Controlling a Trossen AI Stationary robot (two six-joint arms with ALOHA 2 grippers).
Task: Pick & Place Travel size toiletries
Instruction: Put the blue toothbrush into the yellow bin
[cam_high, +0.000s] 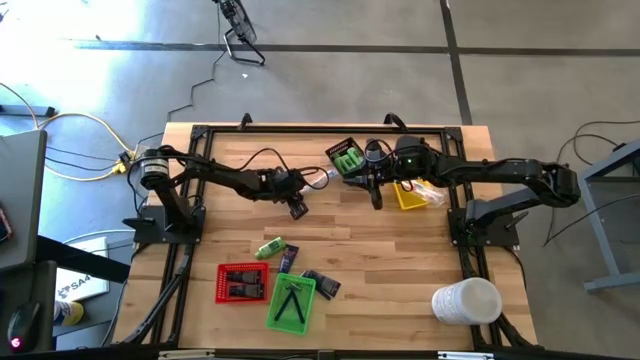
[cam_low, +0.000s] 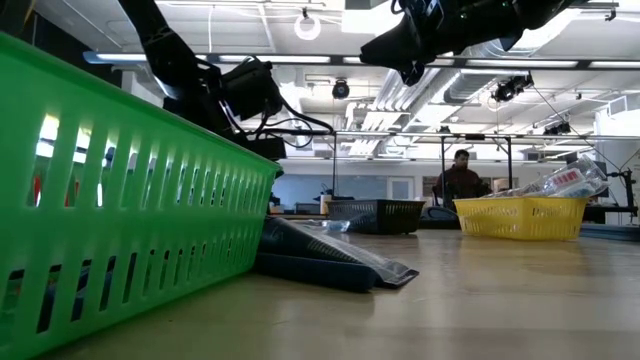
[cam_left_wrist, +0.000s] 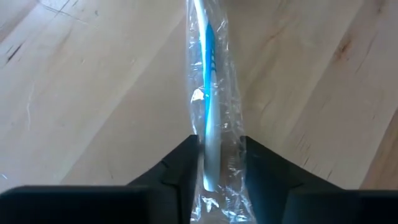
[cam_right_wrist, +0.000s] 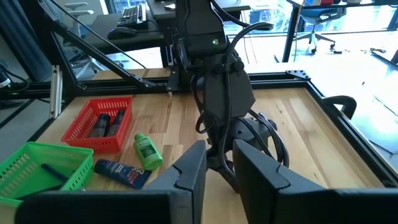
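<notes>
Clear-wrapped toothbrush (cam_left_wrist: 208, 112) sits between closing left gripper (cam_left_wrist: 214, 163) fingers, over bare wood surface (cam_left_wrist: 93, 93) mid-table. Lift straight, keeping the wrap from slipping. Right gripper (cam_right_wrist: 219, 167) fingers narrow, empty, waiting nearby.

Left hand (cam_left_wrist: 214, 177) is closing mid-table; right hand (cam_right_wrist: 219, 167), seemingly narrowed, hovers opposite.

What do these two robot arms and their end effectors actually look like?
Both arms are dark, jointed tubes on black bases. The left arm has a silvery collar near its base and black cables looping along it; the right arm shows a small green light. Each end effector has two flat, dark, angular fingers.
</notes>
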